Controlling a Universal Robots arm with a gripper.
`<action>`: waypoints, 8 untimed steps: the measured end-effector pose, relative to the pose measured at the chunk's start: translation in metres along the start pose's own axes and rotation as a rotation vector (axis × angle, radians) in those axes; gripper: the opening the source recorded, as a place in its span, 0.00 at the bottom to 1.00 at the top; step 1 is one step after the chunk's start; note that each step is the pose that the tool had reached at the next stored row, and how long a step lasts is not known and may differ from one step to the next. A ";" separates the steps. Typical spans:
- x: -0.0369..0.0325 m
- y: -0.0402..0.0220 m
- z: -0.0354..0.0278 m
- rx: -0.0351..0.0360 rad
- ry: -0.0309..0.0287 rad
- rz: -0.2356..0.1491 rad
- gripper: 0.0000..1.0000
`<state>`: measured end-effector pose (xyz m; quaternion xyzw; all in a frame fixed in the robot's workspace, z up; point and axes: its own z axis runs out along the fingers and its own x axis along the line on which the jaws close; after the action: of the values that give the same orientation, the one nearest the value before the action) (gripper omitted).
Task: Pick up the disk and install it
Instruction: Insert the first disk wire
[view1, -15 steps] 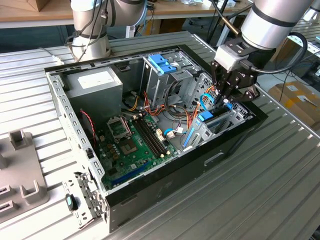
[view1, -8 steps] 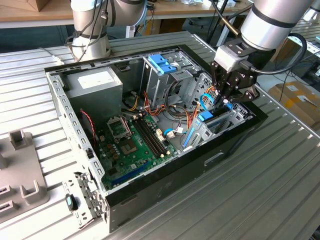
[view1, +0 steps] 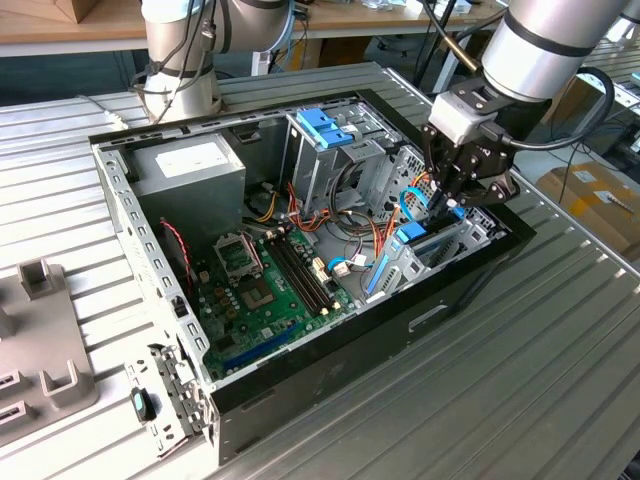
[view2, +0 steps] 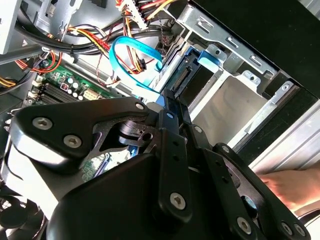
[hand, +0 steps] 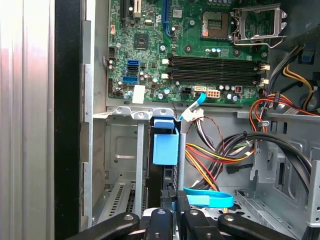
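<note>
I am squeezing my gripper (hand: 174, 194) closed on the disk (hand: 165, 149), standing on edge in the computer case's (view1: 118, 196) metal bay (hand: 120, 150).

No text legible anywhere. PSU box (view1: 190, 165) carries a white sticker (view1: 188, 157) w/ print, too small to make out. Mobo (hand: 150, 30) has white silkscreen marks & chip markings in the first wrist view, none readable; a small white sticker (hand: 138, 94) sits near its edge, looks blank. The disk (hand: 165, 147) stands edge-on in its bay, blue rail facing the cam, no print legible on it.
</note>
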<state>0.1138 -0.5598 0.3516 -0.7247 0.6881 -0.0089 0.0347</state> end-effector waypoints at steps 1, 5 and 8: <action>0.0000 0.0000 0.0000 -0.0001 0.0001 0.000 0.16; 0.0000 0.0001 0.0011 0.0000 -0.0001 0.000 0.16; 0.0001 0.0001 0.0013 0.0000 0.0002 0.000 0.16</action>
<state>0.1138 -0.5599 0.3503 -0.7247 0.6881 -0.0089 0.0346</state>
